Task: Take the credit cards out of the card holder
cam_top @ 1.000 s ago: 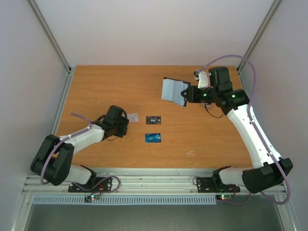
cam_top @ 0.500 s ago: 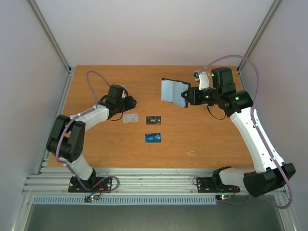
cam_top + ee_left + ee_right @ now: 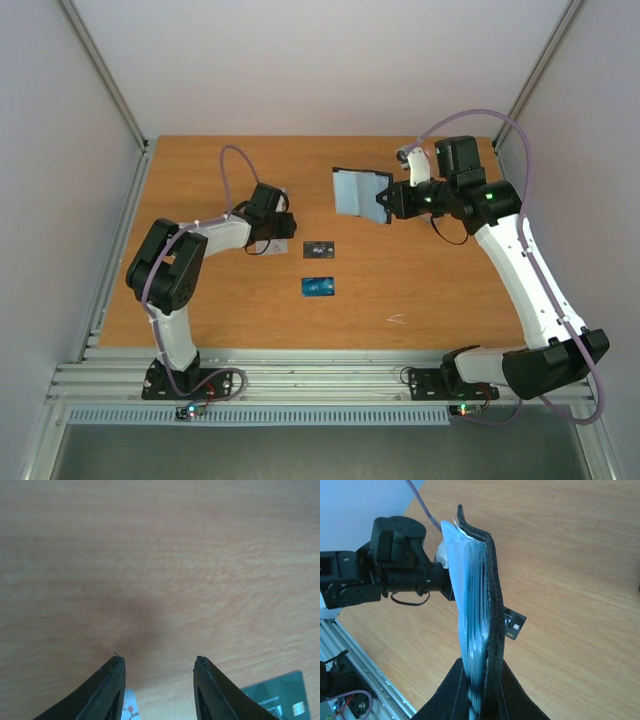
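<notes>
My right gripper (image 3: pixel 386 203) is shut on the edge of the black card holder (image 3: pixel 352 190) and holds it open and upright above the table, its light blue lining facing the top camera. In the right wrist view the holder (image 3: pixel 491 580) stands edge-on between my fingers (image 3: pixel 451 690). A black card (image 3: pixel 318 249), a blue card (image 3: pixel 318 286) and a pale grey card (image 3: pixel 276 245) lie flat on the table. My left gripper (image 3: pixel 289 222) is open and empty, just beyond the pale card. In the left wrist view (image 3: pixel 159 662) a pale card corner (image 3: pixel 130 709) and the dark card (image 3: pixel 280 700) show.
The wooden table (image 3: pixel 200 180) is walled by white panels on three sides, with a metal rail (image 3: pixel 320 372) along the near edge. A small white scuff (image 3: pixel 397 320) marks the table at the near right. The left arm (image 3: pixel 395 575) shows behind the holder.
My left arm has swung from the near left up and right, past the pale card toward the holder. My right gripper has kept the holder nearly still.
</notes>
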